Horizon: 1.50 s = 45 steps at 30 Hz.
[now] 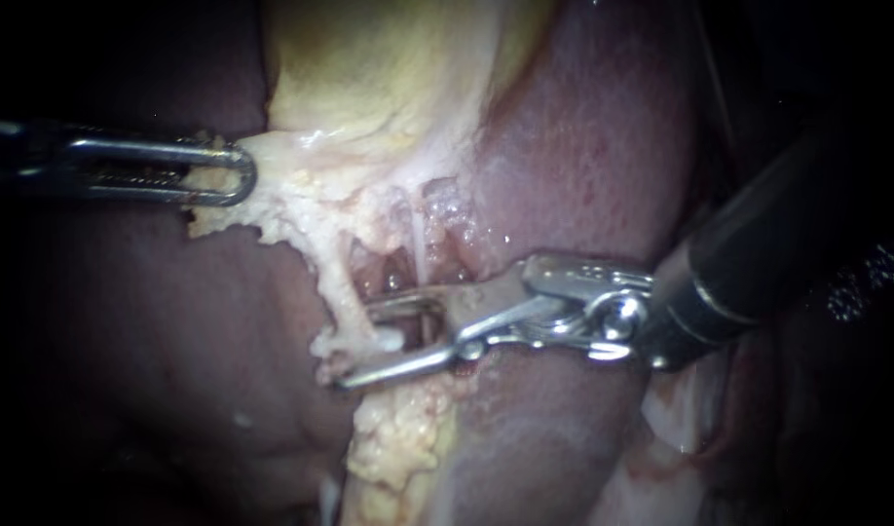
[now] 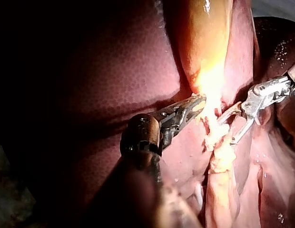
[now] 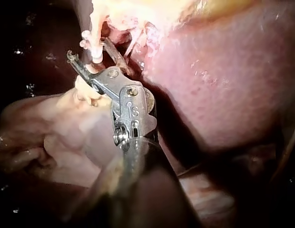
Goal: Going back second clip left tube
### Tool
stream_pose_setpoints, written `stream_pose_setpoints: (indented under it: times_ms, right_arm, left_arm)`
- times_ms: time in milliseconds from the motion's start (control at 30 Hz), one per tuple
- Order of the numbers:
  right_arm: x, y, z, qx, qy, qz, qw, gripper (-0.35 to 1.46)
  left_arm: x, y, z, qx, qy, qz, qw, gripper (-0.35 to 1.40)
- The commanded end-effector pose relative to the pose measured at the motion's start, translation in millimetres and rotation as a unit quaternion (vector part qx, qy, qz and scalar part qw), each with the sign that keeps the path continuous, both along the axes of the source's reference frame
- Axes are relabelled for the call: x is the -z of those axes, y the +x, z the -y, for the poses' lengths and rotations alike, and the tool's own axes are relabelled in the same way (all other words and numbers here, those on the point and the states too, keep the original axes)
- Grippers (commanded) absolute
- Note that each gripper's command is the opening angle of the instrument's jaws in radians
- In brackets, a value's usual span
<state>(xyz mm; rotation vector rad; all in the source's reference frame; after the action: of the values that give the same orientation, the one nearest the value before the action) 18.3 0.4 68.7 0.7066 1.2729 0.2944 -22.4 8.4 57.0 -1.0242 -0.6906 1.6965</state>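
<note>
My left instrument (image 1: 218,170) comes in from the left, its jaws shut on the pale fatty tissue (image 1: 272,185) at the gallbladder's (image 1: 398,58) lower edge. From that tissue the left tube (image 1: 332,282), pale and thin, runs down. My right instrument (image 1: 357,343) comes in from the right, and its jaws stand open on either side of this tube's lower part, with a gap showing. A whitish bit (image 1: 387,338) lies between the jaws. The right wrist view shows the same open jaws (image 3: 90,50) around the white tube (image 3: 93,50). Seen from the left wrist, my left instrument (image 2: 200,100) grips the bright tissue.
Dark red liver (image 1: 583,146) lies on both sides. A second thin strand (image 1: 420,244) runs just right of the left tube. Lumpy yellow fat (image 1: 403,448) hangs below the right instrument's jaws. Pale folded tissue (image 3: 57,133) lies beside the right instrument's shaft.
</note>
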Motion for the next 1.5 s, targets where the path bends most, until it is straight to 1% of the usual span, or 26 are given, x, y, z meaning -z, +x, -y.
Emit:
stream_pose_setpoints:
  times_ms: [33, 167, 267, 367, 467, 500, 533, 567, 700, 900, 1033, 1233, 1500]
  right_arm:
    - [0.2, -0.6, -0.1, -0.001, -0.022, 0.009, 0.9997, 0.5]
    - [1.4, -3.0, -0.3, -0.001, -0.065, 0.025, 0.9976, 0.5]
    - [2.9, -5.4, -1.0, -0.005, -0.087, 0.024, 0.9959, 0.5]
    - [4.6, -7.9, -1.6, -0.01, -0.096, 0.026, 0.995, 0.5]
    - [6.1, -10.3, -2.1, -0.01, -0.106, 0.031, 0.9939, 0.5]
    - [6.5, -11.0, -2.3, -0.012, -0.105, 0.033, 0.9939, 0.5]
    - [6.8, -11.6, -2.5, -0.01, -0.105, 0.031, 0.9939, 0.5]
    - [7.2, -12.3, -2.8, -0.011, -0.106, 0.032, 0.9938, 0.5]
    - [8.0, -13.9, -3.6, -0.016, -0.108, 0.036, 0.9934, 0.5]
    - [8.1, -14.4, -3.8, -0.018, -0.11, 0.038, 0.9931, 0.5]
    - [8.0, -14.4, -3.8, -0.018, -0.11, 0.038, 0.9931, 0.5]
    - [8.0, -14.4, -3.8, -0.018, -0.11, 0.038, 0.9931, 0.5]
    - [8.0, -14.3, -3.8, -0.018, -0.11, 0.038, 0.9931, 0.5]
  left_arm:
    - [0.0, 0.0, 0.0, 0.0, 0.0, 0.0, 1.0, -0.35]
    - [0.0, 0.0, 0.0, 0.0, 0.0, 0.0, 1.0, -0.35]
    - [0.0, 0.0, 0.0, 0.0, 0.0, 0.0, 1.0, -0.35]
    - [0.0, 0.0, 0.0, 0.0, 0.0, 0.0, 1.0, -0.35]
    - [0.0, 0.0, 0.0, 0.0, 0.0, 0.0, 1.0, -0.35]
    - [0.0, 0.0, 0.0, 0.0, 0.0, 0.0, 1.0, -0.35]
    - [0.0, 0.0, 0.0, 0.0, 0.0, 0.0, 1.0, -0.35]
    - [0.0, 0.0, 0.0, 0.0, 0.0, 0.0, 1.0, -0.35]
    - [0.0, 0.0, 0.0, 0.0, 0.0, 0.0, 1.0, -0.35]
    - [0.0, -0.1, 0.0, 0.0, 0.0, 0.0, 1.0, -0.35]
    - [-0.4, -0.6, 0.0, 0.001, -0.001, -0.001, 1.0, -0.35]
    - [-2.0, -2.1, 0.2, 0.006, -0.005, -0.005, 1.0, -0.35]
    - [-4.3, -4.2, 0.7, 0.001, -0.007, -0.002, 1.0, -0.35]
